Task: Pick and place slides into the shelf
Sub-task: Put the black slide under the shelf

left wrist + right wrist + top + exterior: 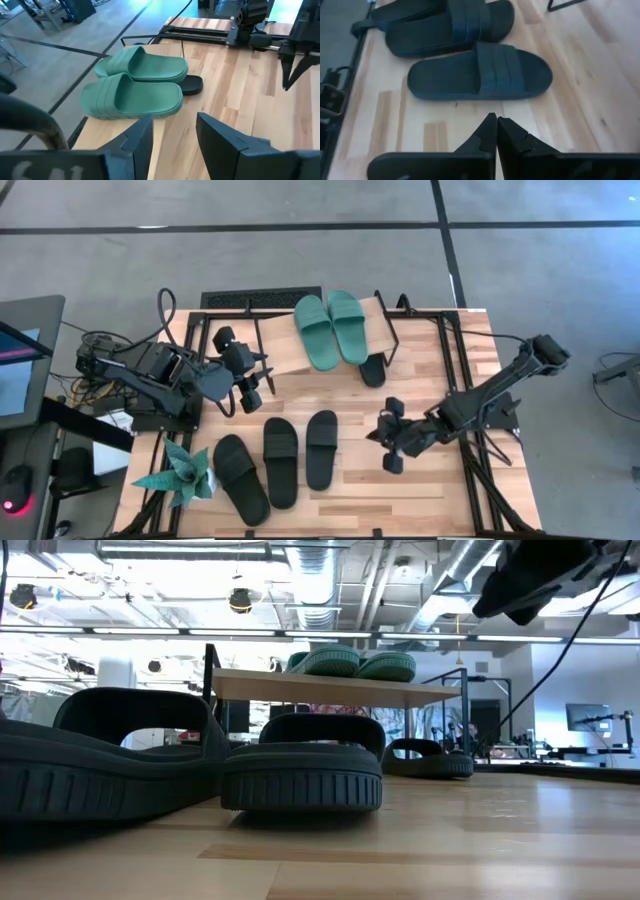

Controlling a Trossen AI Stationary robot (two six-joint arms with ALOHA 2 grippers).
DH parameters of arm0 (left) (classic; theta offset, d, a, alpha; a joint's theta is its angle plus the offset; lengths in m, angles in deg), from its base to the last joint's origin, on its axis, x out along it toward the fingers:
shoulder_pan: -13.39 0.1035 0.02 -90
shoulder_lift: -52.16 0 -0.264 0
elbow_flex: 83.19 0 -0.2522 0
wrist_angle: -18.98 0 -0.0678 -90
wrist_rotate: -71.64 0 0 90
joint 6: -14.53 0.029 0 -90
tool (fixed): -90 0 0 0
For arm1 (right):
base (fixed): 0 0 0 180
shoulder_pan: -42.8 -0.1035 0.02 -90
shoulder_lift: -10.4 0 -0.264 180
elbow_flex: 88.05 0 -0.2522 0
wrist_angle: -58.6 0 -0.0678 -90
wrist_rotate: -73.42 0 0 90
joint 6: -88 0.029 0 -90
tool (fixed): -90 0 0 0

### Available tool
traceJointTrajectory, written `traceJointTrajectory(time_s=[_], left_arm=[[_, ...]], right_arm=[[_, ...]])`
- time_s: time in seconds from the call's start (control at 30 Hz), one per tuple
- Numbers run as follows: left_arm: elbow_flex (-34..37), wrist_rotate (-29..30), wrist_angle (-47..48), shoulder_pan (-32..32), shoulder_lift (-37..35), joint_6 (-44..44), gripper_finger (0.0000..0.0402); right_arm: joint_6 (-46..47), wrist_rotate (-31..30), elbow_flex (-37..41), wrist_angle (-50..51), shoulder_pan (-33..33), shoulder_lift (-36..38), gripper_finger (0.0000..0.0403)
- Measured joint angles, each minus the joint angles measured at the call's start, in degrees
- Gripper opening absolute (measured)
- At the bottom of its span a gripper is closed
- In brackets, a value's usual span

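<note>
Left tool [262,385] open beside shelf [280,345] holding teal slides [332,328].

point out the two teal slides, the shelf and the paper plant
teal slides [331,328]: high view, on the left slide's strap edge
shelf [282,348]: high view, bare slanted wood plank
paper plant [184,475]: high view, centre of the leaves

Hidden and cropped footwear

The fourth black rubber slide [372,370] lies mostly hidden beneath the slanted light-wood shelf [285,345]; in the low view's left, another black slide [100,765] is cropped.
</note>
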Motion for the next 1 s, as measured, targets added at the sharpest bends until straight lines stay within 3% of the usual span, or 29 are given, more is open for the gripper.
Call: traceJointTrajectory(time_s=[0.13,0.47,0.7,1.0], left_arm=[[0.0,-1.3,0.0,0.0,0.0,0.0,0.0139],[0.0,-3.9,1.2,0.0,0.0,0.0,0.0139],[0.0,-5.6,2.9,0.0,0.0,0.3,0.0139],[0.0,-5.6,4.0,0.0,0.0,2.6,0.0139]], right_arm=[[1.4,-3.7,-2.9,-1.9,-0.6,-4.0,0.0000],[-6.4,-3.7,-13.3,-4.3,0.6,-18.2,0.0008],[-8.0,-3.7,-21.4,-3.0,1.2,-26.6,0.0079],[-7.6,-4.6,-33.5,7.1,2.9,-36.3,0.0146]])
